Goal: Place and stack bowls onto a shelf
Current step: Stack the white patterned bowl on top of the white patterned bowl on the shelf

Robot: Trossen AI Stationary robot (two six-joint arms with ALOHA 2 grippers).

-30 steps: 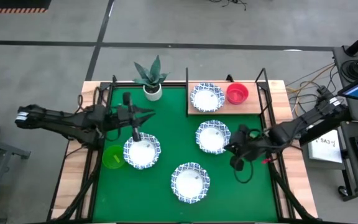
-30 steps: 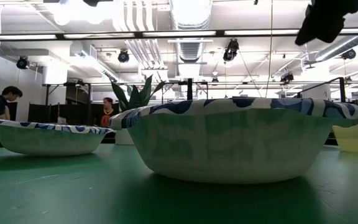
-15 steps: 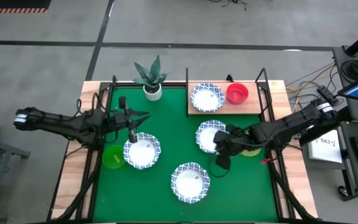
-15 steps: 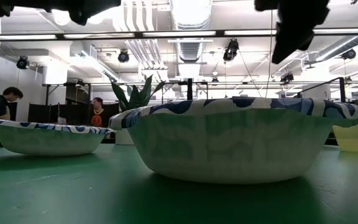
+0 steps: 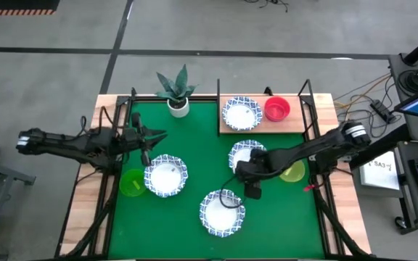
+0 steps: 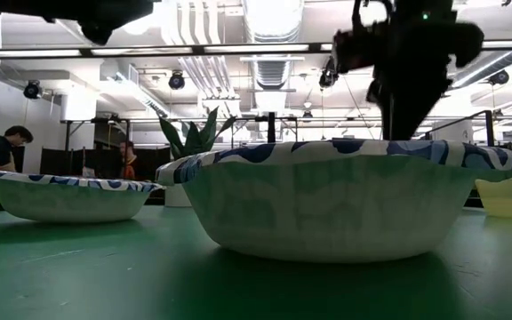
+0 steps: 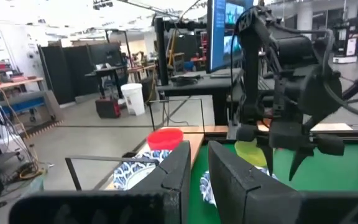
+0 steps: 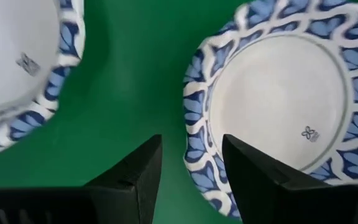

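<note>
Reaching farther inward than a second ago, the right gripper [image 5: 250,175] now hangs by the near patterned bowl [image 5: 222,212].

High view: left gripper [image 5: 149,144] waits beside another patterned bowl [image 5: 165,176]; the shelf [image 5: 261,127] carries a patterned bowl and a red bowl [image 5: 276,109].
Left wrist: fingers narrowly parted.
Right wrist: fingers [image 8: 135,171] spread, straddling the bowl's rim; a small unreadable maker's mark [image 8: 310,133] sits inside.
</note>
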